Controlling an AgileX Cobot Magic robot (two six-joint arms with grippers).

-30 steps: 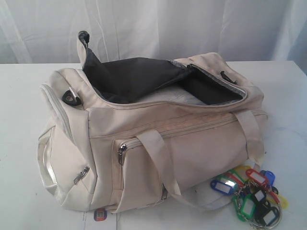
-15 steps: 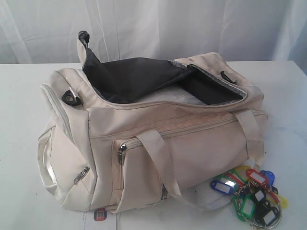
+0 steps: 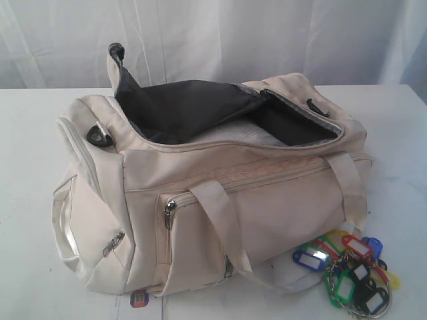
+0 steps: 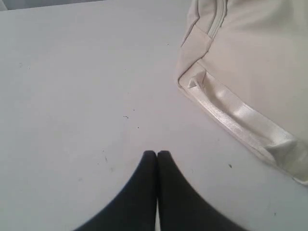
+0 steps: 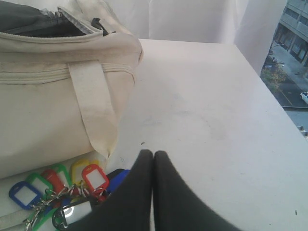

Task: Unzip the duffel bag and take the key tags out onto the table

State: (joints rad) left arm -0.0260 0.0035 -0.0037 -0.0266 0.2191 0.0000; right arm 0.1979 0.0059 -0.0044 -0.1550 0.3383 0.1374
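1. My right gripper (image 5: 153, 153) has its fingers pressed together on nothing. It hangs over the table (image 3: 27, 133), just beside the key tags (image 3: 350, 270). My left gripper (image 4: 156, 153) is closed and empty too, above bare tabletop near one end of the duffel bag (image 3: 233, 200).
2. The bunch sits low in the exterior view, close to what I take for the table's near edge. A careless sweep of my right arm could push it off.
3. The tags lie right against the bag's base and beside a webbing handle (image 3: 223, 220). If the bag gets dragged, I judge a ring could snag the strap and go with it.
4. The task looks finished to me, so any further reaching is what would undo it.
5. The tags are a loose heap of blue, red, green, yellow and black plastic rectangles with white windows, joined on metal rings.
6. The bag is cream fabric, sagging a little on its base. Its top zip gapes wide and shows dark grey lining.
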